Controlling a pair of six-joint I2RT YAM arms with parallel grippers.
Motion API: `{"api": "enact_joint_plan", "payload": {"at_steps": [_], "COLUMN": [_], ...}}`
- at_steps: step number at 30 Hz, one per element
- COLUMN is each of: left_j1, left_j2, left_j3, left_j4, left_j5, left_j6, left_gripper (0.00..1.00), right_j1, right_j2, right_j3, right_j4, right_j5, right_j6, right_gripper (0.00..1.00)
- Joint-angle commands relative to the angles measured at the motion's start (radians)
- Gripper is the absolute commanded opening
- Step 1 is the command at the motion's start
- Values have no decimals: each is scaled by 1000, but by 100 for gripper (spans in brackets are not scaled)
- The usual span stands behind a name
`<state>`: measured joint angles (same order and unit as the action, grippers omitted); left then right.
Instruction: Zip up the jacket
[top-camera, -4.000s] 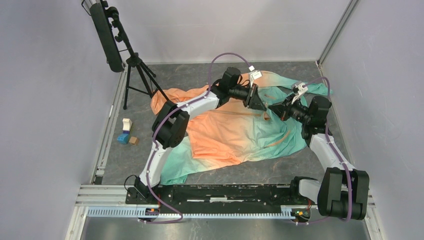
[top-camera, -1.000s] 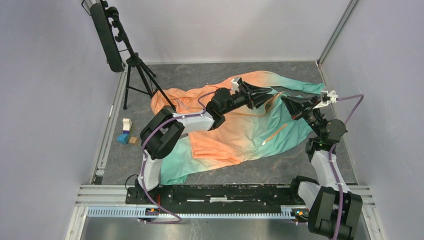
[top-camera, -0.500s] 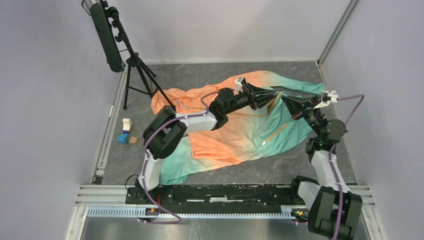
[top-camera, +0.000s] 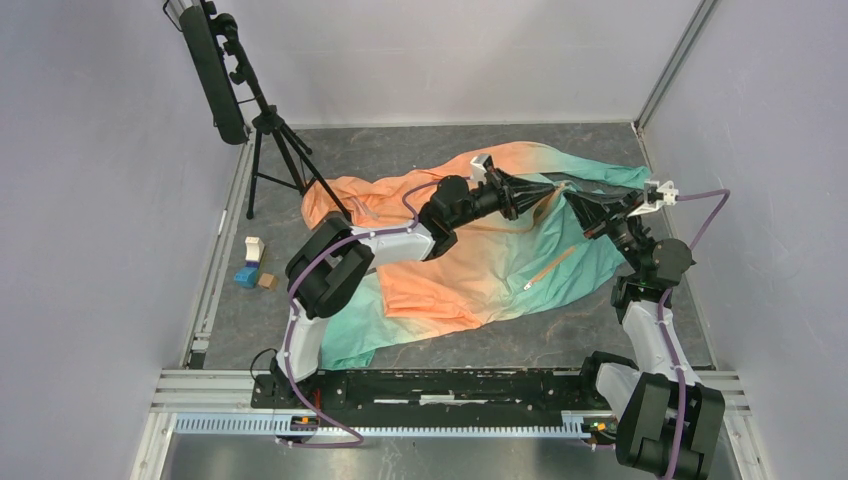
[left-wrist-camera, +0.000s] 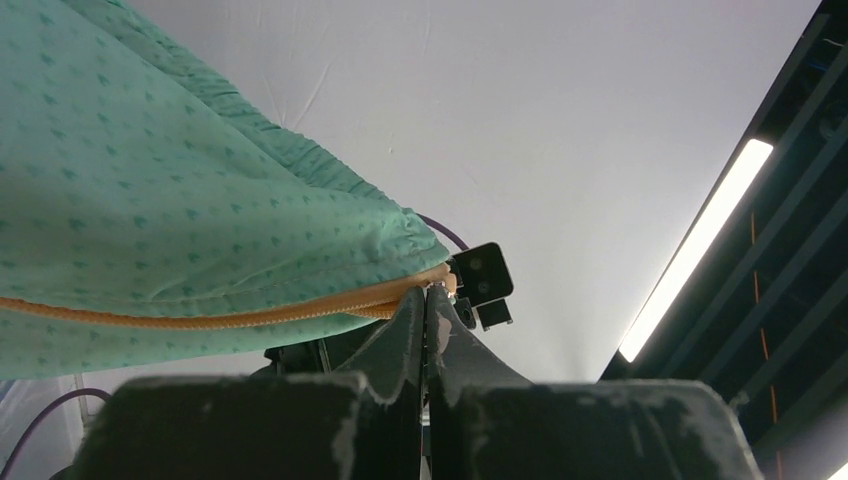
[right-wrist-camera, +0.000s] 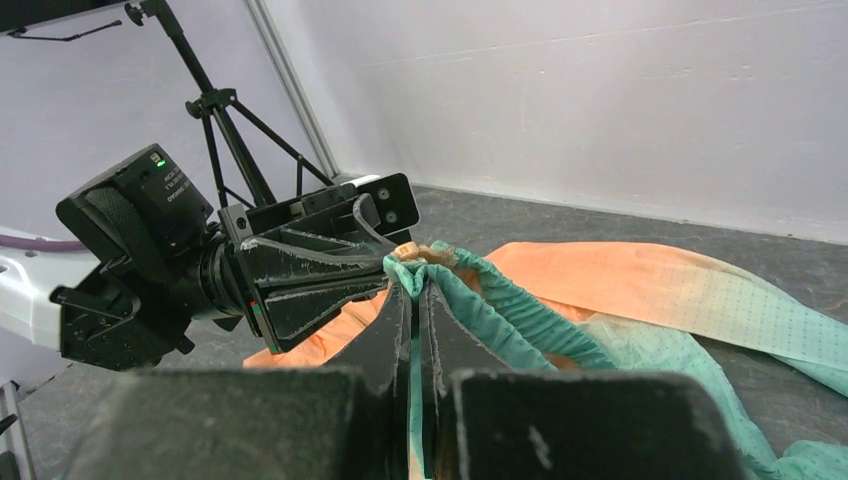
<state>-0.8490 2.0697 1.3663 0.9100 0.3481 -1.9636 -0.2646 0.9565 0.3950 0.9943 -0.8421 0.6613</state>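
Note:
The jacket (top-camera: 470, 255), orange fading to mint green, lies spread on the table with its far right edge lifted. My left gripper (top-camera: 552, 186) is shut on the end of the jacket's orange zipper tape (left-wrist-camera: 250, 315), at the green hem. My right gripper (top-camera: 568, 195) is shut on the green elastic hem (right-wrist-camera: 480, 300) just beside it, so the two sets of fingertips nearly touch. In the left wrist view the green fabric (left-wrist-camera: 150, 200) hangs over the shut fingers (left-wrist-camera: 410, 330). In the right wrist view the left gripper (right-wrist-camera: 385, 262) faces my shut fingers (right-wrist-camera: 395, 330).
A black tripod (top-camera: 270, 140) with a long black bar stands at the back left. Small blocks (top-camera: 255, 265) lie on the left of the table. An orange pocket zip (top-camera: 548, 268) shows on the green part. Walls close in at the back and right.
The left gripper has moved up, staying close to the right gripper. The right arm has stayed almost still in the last second.

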Motion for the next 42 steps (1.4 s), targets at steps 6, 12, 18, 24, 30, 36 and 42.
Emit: {"api": "enact_joint_plan", "payload": {"at_steps": [6,12,18,24,30,36,42], "left_j1": [-51,-61,-60,-60,-61,-52,-49], "left_j2": [17,26,17,20,25,11,-37], "left_j3": [45,-20,-104,-136,-109,-180,-136], "left_j4": [-38,-78,-56,-42,-83,-155,-389], "left_j5": [-12,-102,-166,-151,-113,-98,-110], "left_j6": [119,208,245,252,274,331,559], "left_gripper": [2,2,2,2,2,2,2], "right_j1": [-3,-4,-24,-40,-45,-83,-207], "right_j2": [-24,-27,-25,-30,-144,-122,-86], "right_j3": [-19,-73,-133,-129,-51,107,326], "right_j4": [79,164,248,180,-296,-429,-766], "right_j5": [133,189,194,124,124,174,310], "right_j6": [151,365,475,455,171,175,45], "right_gripper": [0,1,0,0,0,0,0]}}
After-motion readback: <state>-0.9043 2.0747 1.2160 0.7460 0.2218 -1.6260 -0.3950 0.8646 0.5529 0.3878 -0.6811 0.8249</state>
